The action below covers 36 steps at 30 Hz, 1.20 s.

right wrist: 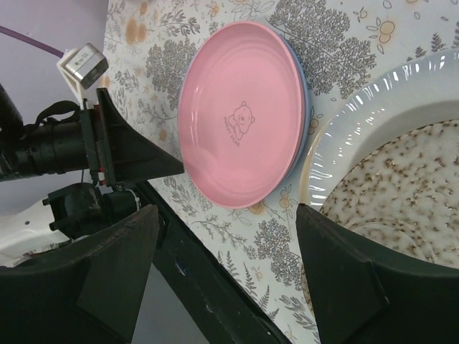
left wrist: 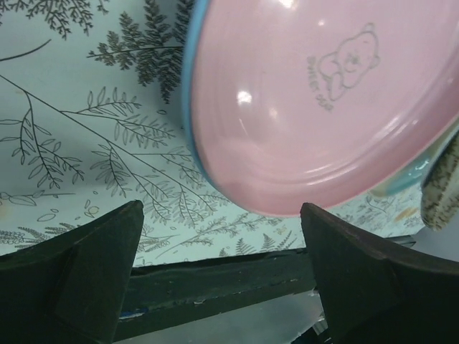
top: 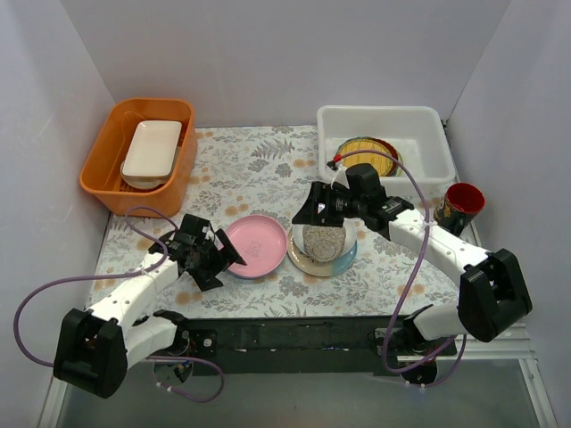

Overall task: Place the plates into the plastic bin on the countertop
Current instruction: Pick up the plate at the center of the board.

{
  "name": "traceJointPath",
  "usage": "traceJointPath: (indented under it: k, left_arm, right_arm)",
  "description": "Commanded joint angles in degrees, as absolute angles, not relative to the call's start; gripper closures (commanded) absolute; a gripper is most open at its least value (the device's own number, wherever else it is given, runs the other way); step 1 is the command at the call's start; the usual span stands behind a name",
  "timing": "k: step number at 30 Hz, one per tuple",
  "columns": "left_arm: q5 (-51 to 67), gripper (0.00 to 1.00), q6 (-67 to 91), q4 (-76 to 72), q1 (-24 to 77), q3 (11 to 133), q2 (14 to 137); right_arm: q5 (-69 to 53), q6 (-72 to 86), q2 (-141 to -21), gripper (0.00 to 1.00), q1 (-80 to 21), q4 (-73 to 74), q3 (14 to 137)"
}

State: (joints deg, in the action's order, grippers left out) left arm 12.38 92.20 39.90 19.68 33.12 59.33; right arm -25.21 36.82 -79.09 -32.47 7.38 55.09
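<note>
A pink plate (top: 257, 246) with a bear mark lies on a light blue plate on the leaf-print countertop (top: 259, 169). My left gripper (top: 227, 259) stands open at its left rim with nothing between the fingers; the pink plate (left wrist: 323, 107) fills the upper left wrist view. A speckled plate (top: 323, 242) tops a stack to the right. My right gripper (top: 308, 214) hovers open over that stack's left side, holding nothing. Its wrist view shows the pink plate (right wrist: 240, 115) and the speckled plate (right wrist: 409, 193). The white plastic bin (top: 428, 120) at the back right holds plates (top: 366, 150).
An orange tub (top: 107, 169) with a white rectangular dish (top: 152, 152) stands at the back left. A red cup (top: 464, 203) sits to the right of the right arm. The table's dark front edge (left wrist: 215, 276) runs in front of the left fingers.
</note>
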Motion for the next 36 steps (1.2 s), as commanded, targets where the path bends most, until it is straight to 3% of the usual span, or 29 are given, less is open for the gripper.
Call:
traceJointPath:
  k: [1,6,9,10,13,14,31,36]
  left_arm:
    - [10.98,0.11,94.21,35.60,19.86,29.98,60.73]
    - [11.78,0.23,95.27,30.60,19.78,27.86,63.18]
    - [11.60,0.44,95.45,28.84,19.78,26.99,64.60]
    - [11.60,0.57,95.62,28.31,19.78,26.63,65.38]
    - [12.48,0.84,96.24,25.58,19.78,24.96,67.14]
    - [12.83,1.00,96.33,25.23,19.78,24.70,67.58]
    - [14.06,1.00,97.21,25.66,19.69,23.55,59.77]
    - [13.89,1.00,97.12,26.89,19.69,24.34,58.98]
  right_arm:
    - [-24.08,38.32,-76.64,0.16,-33.84,3.08,53.44]
    - [-23.91,39.20,-76.55,0.17,-34.36,2.11,51.33]
    - [-24.26,39.46,-76.90,0.17,-34.54,1.23,50.71]
    - [-24.26,39.38,-76.99,0.17,-34.54,1.32,50.63]
    - [-24.43,39.64,-77.25,0.17,-34.80,0.79,49.93]
    - [-24.43,39.64,-77.43,0.17,-34.89,0.70,49.66]
    - [-24.08,37.79,-80.24,0.19,-36.74,2.37,49.66]
    - [-23.47,37.00,-81.47,0.24,-37.00,2.99,50.10]
